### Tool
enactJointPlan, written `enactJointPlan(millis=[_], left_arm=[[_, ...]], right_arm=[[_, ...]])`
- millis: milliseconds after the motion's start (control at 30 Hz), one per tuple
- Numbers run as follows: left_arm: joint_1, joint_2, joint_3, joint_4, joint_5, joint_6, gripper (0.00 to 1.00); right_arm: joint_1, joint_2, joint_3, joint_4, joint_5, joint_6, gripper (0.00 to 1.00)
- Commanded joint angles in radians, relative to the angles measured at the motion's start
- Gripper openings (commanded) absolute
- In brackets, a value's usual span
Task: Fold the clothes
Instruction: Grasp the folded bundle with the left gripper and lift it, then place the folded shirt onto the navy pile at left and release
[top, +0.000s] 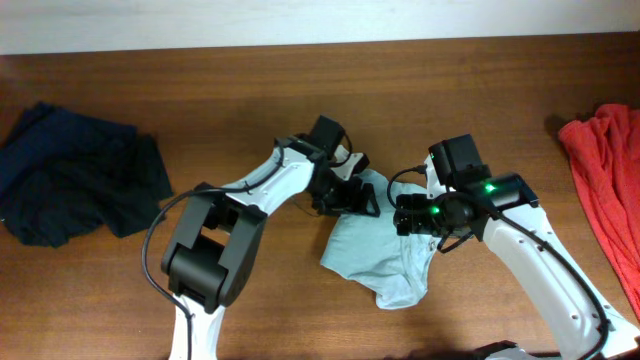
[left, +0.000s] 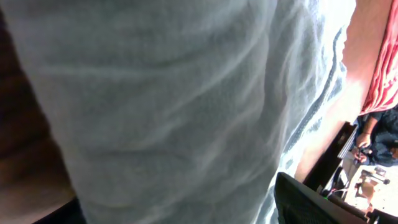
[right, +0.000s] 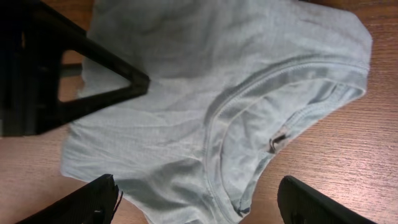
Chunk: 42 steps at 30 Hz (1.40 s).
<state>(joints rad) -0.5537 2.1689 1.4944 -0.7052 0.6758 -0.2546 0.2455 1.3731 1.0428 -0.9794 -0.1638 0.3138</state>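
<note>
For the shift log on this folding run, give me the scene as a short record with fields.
surface: brown wooden table
centre garment: pale grey-blue soft fabric T-shirt, rumpled, not yet folded, collar showing
left garment: crumpled navy fabric garment, no arm near it
right garment: crumpled red fabric garment at the table's right edge, no arm near it
left jaws: at the T-shirt's upper edge; fabric fills the wrist view, open or shut unclear
right jaws: spread open above the T-shirt, near its collar
</note>
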Motion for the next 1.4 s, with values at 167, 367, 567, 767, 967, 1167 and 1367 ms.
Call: enactJointPlan(millis=[167, 367, 567, 767, 967, 1167, 1367], left_arm=[[-0.098, 0.06, -0.005, 0.002, -0.036, -0.044, 0.08], [-0.031, 0.035, -0.002, -0.013, 0.057, 0.012, 0.0], [0.229, -0.083, 0.087, -0.097, 0.042, 0.129, 0.0], [0.483, -0.089, 0.215, -0.145, -0.001, 0.238, 0.0], [0.791, -0.089, 0.323, -0.153, -0.018, 0.293, 0.0], [1.033, -0.089, 0.345, -0.189, -0.004, 0.339, 0.0], [1.261, -0.089, 0.438, -0.294, 0.02, 0.405, 0.0]], right_arm=[[-0.005, -0.014, 0.012, 0.0, -0.008, -0.003, 0.87], [-0.005, -0.014, 0.012, -0.001, -0.001, -0.003, 0.87], [-0.005, -0.014, 0.012, -0.002, -0.001, -0.003, 0.87], [-0.005, -0.014, 0.012, -0.012, -0.002, -0.003, 0.87], [-0.005, -0.014, 0.012, -0.035, -0.002, -0.003, 0.87], [-0.005, -0.014, 0.012, -0.046, -0.002, -0.002, 0.88], [-0.005, -0.014, 0.012, -0.028, -0.002, 0.017, 0.89]])
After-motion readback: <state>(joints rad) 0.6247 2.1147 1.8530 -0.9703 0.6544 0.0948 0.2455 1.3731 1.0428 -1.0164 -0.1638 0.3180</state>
